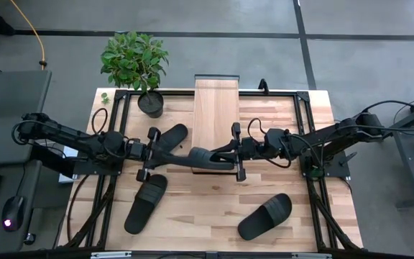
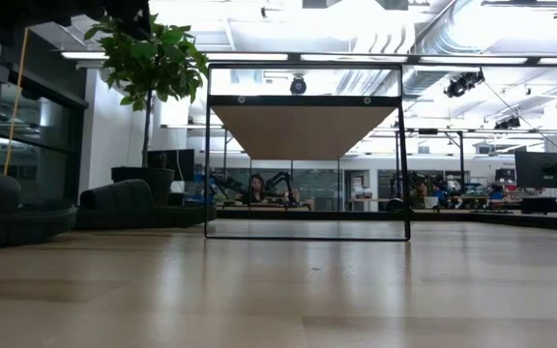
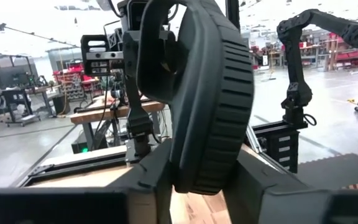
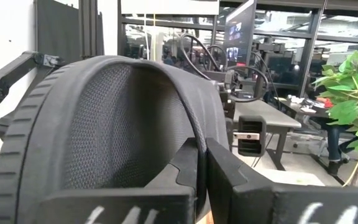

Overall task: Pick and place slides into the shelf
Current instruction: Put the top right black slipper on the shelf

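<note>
Four black slides show in the high view. One slide (image 1: 200,158) hangs between my two grippers in front of the shelf's near end. My left gripper (image 1: 152,153) is shut on the end away from the strap, and my right gripper (image 1: 237,152) is shut at the strap end. A second slide (image 1: 168,136) lies on the table just beyond the left gripper. Two more slides (image 1: 146,203) (image 1: 264,216) lie sole-down near the table's front. The light-wood shelf (image 1: 216,108) stands at the far middle; the low view shows its plank and dark frame (image 2: 307,126). My left gripper (image 3: 197,180) pinches the slide's sole end (image 3: 204,155) between its two fingers, coming level from the table's left. The slide stands on edge in the hold, over the tabletop. My right gripper (image 4: 204,174) is shut on the slide at the foot of its strap (image 4: 188,149), coming level from the table's right. One finger (image 4: 182,171) lies on the strap's mesh-lined inner side. The strap arches above the fingers.
A potted plant (image 1: 136,65) stands at the far left of the table, beside the shelf. Dark frame rails run along the table's left (image 1: 113,144) and right (image 1: 307,144) sides. Bare wood shows between the two front slides.
</note>
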Robot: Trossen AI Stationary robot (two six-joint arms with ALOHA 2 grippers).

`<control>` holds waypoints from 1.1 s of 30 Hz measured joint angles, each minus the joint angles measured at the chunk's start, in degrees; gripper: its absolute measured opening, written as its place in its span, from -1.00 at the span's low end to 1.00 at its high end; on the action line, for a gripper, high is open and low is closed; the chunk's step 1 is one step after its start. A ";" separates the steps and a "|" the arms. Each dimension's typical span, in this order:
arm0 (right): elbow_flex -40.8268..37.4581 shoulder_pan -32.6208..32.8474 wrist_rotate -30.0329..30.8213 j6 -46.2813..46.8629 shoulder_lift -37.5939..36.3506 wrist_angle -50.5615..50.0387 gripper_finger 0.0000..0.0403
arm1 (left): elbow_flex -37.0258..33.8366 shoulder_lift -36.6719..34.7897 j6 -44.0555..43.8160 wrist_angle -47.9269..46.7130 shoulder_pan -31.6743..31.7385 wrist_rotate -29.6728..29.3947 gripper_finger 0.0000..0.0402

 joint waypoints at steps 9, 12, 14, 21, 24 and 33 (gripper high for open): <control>0.00 0.00 -0.02 -0.06 0.00 -0.04 -1.00 | 0.00 -0.02 0.76 -0.02 0.00 0.13 -0.64; 0.00 0.00 -0.04 -0.08 0.00 -0.26 -1.00 | 0.00 -0.02 0.76 -0.06 0.00 -0.02 -0.61; 0.00 0.02 -0.05 0.08 0.00 -0.32 -1.00 | 0.00 -0.02 0.73 -0.09 0.00 -0.04 -0.61; 0.01 0.02 -0.20 0.31 0.00 -0.52 -0.71 | 0.00 -0.02 0.63 -0.15 0.02 -0.08 -0.60; 0.00 0.02 0.08 0.28 0.00 -0.57 -0.51 | 0.00 -0.02 0.60 -0.15 0.07 -0.11 -0.60; 0.02 0.04 3.46 -0.09 -0.53 -1.43 -0.18 | 0.00 -0.02 0.73 -0.23 0.07 0.42 -0.60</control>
